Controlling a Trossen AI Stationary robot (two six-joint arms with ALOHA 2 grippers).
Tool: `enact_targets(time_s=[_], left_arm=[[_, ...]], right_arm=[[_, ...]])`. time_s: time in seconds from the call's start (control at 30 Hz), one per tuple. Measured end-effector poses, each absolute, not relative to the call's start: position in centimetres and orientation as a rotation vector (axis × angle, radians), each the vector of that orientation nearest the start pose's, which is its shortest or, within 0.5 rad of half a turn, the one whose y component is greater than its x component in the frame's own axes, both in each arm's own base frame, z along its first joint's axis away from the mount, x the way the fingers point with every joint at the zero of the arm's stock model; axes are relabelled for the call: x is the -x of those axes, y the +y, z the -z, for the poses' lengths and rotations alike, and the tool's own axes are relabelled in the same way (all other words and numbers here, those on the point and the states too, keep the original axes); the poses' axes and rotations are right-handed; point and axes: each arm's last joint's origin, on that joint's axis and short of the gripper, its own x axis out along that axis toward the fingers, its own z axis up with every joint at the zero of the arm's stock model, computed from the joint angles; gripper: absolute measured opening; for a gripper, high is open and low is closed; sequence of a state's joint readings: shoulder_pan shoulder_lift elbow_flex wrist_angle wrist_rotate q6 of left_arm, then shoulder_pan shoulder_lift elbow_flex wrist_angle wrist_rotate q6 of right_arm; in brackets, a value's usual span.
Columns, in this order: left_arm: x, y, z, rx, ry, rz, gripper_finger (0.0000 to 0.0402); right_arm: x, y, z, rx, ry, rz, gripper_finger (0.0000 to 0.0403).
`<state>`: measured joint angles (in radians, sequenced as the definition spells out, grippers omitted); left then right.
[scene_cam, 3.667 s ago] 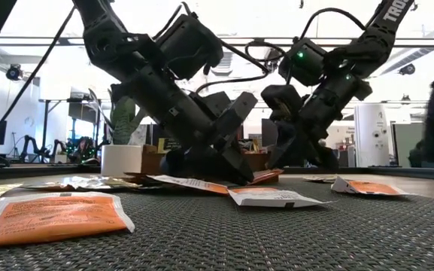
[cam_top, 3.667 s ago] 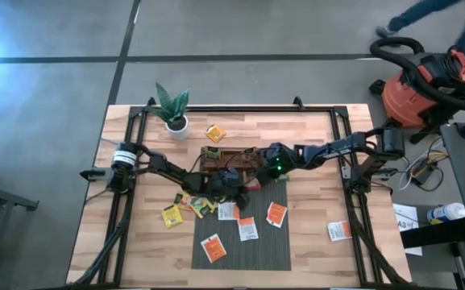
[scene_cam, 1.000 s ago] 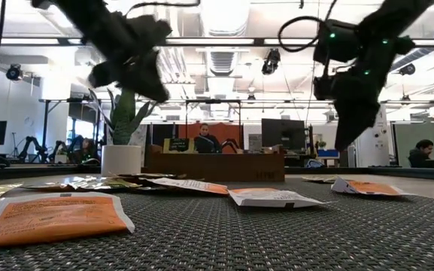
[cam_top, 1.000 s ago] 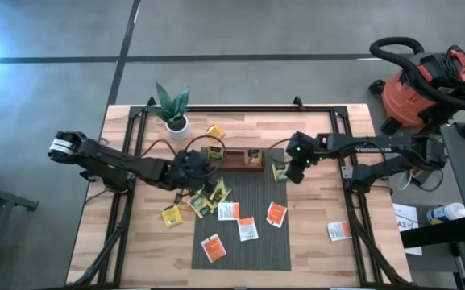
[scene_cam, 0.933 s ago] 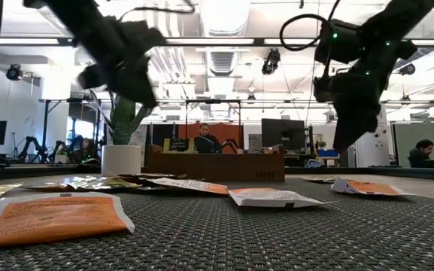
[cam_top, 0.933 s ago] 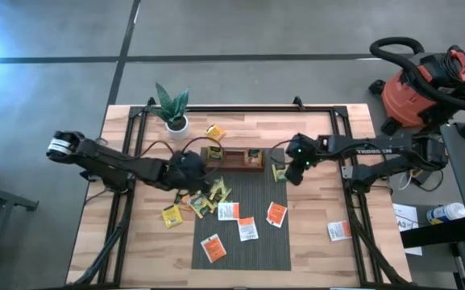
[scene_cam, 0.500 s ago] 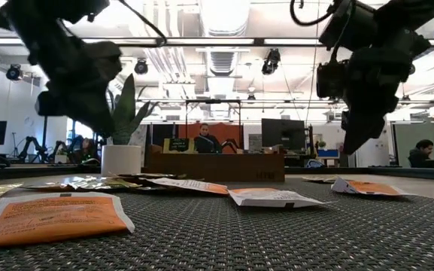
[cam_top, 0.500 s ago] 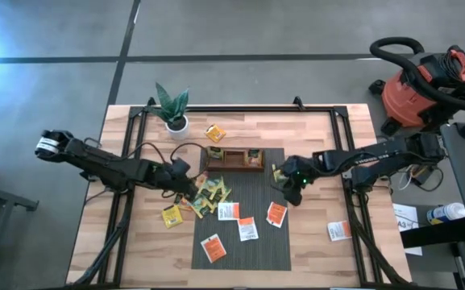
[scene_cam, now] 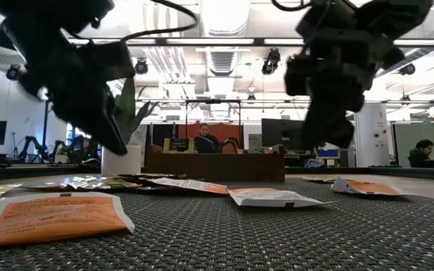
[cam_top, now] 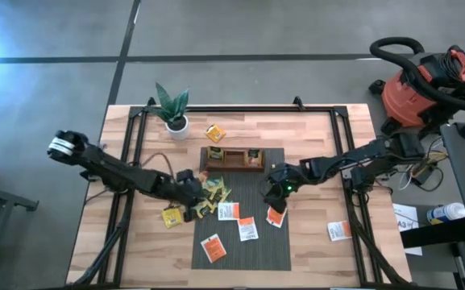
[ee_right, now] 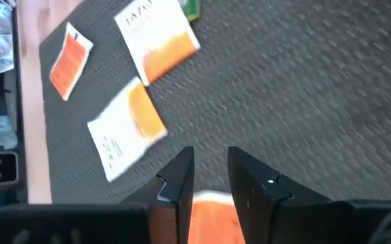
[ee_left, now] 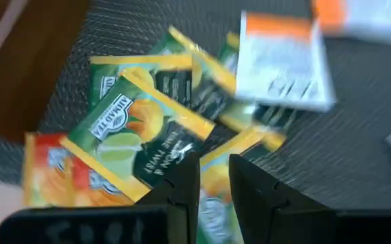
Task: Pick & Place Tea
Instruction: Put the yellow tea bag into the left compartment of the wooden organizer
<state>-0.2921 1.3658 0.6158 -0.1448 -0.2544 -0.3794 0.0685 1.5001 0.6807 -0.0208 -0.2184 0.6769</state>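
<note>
Both pairs of fingers are held slightly parted, nothing pinched: left fingers (ee_left: 212, 183) over green tea (ee_left: 144, 146) (lying diagonally), right fingers (ee_right: 209, 177) above orange tea (ee_right: 212, 207).

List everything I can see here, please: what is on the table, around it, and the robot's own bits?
Tea sachets: many; white with orange, green, yellow; scattered on the mat and the wood.
Mat: one, dark grey, table's middle.
Wooden tray: one, brown, at the mat's far edge.
Potted plant: one, green in a white pot, far left corner.
Table: one, light wood.
Vacuum cleaner: one, red and black, on the floor beyond the right side.
Left pincer: dark, over the green sachet pile.
Right pincer: dark, over an orange sachet, empty.
</note>
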Motion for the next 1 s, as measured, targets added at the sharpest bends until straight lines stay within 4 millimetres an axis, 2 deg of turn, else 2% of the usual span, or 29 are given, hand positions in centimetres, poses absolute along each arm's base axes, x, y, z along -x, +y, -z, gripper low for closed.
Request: enact_targets(time_s=[0.1, 0.2, 0.4, 0.6, 1.0], left_arm=[[-25.0, -6.5, -16.0, -0.077, 0.927, -0.203, 0.0076], [-26.1, -6.7, -16.3, -0.168, 0.951, -0.284, 0.0076], [-26.5, -8.5, -16.0, -0.319, 0.995, -0.194, 0.0076], [-26.3, -9.2, -15.6, -0.312, 0.963, -0.194, 0.0076], [-27.1, -9.5, -12.5, -0.363, 0.99, -0.256, 0.0089]], right_arm=[[-29.1, 2.7, -15.8, -0.69, 0.906, 0.022, 0.0094], [-30.2, 2.8, -15.6, -0.69, 0.911, 0.023, 0.0099], [-31.4, 3.0, -15.1, -0.675, 0.923, 0.028, 0.0105], [-31.6, 3.0, -15.0, -0.652, 0.92, 0.038, 0.0101], [-31.6, 2.9, -15.0, -0.638, 0.918, 0.045, 0.01]])
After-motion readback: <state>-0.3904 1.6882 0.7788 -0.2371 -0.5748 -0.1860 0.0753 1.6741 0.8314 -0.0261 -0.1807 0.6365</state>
